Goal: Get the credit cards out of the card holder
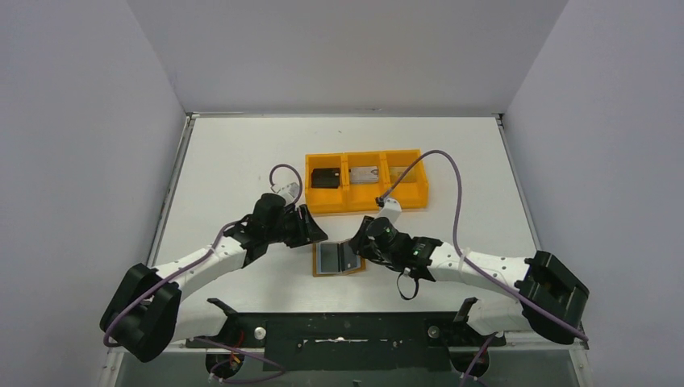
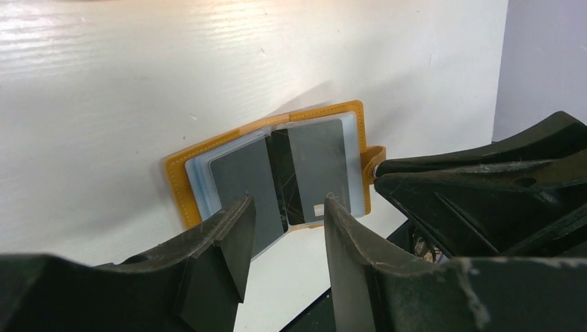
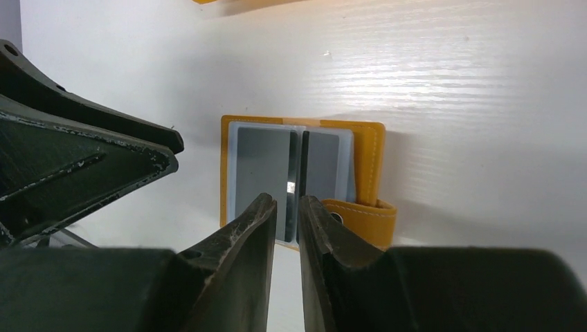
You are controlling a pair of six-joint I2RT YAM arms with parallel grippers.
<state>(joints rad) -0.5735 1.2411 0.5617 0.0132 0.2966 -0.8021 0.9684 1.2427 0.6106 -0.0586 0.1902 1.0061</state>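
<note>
- The left claw point(image 2: 287, 207) has its two fingers spread apart with nothing between them. It hangs low over the far left corner of the card holder point(image 2: 177, 181).
- The right claw point(image 3: 285, 202) has its two fingers drawn almost together, leaving only a thin slit. I see nothing caught in that slit. It points at the middle fold of the holder.
- The two claws come in from opposite sides and sit close to each other.
- There is one card holder, tan-orange, lying open and flat on the white table point(image 1: 242, 161), just in front of the tray. Its snap tab point(image 3: 363, 214) sticks out at one side.
- Two grey credit cards show in it, one point(image 2: 242, 181) in each half point(image 2: 318, 158), behind clear sleeves.
- There is one orange tray point(image 1: 363, 206) with three compartments. A dark card point(image 1: 325, 177) lies in the left one and a silvery card point(image 1: 367, 174) in the middle one. I cannot make out what is in the right one.
</note>
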